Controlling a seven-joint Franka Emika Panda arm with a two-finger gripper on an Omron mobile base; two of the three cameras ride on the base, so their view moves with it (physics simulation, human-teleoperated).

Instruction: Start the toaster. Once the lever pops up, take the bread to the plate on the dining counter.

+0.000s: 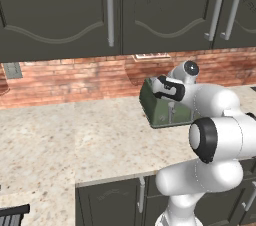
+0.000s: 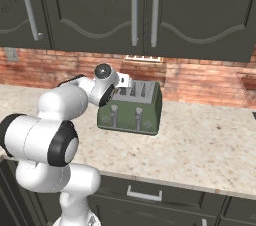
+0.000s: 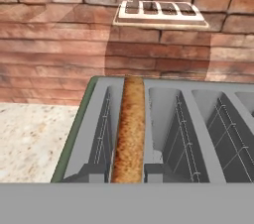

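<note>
The toaster [image 2: 131, 107] sits at mid-frame on the tabletop [image 2: 210, 145], and the bread [image 3: 129, 129] stands in its leftmost slot. The hand [image 2: 122, 84] hovers over that slot, pinched narrow (whether it grips the slice is hidden). Carrying the bread to the plate remains.

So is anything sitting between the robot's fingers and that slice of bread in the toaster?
Nothing visible does. In the hand view the bread stands on edge in the leftmost slot of the toaster, directly ahead, with no object in front of it.
</note>
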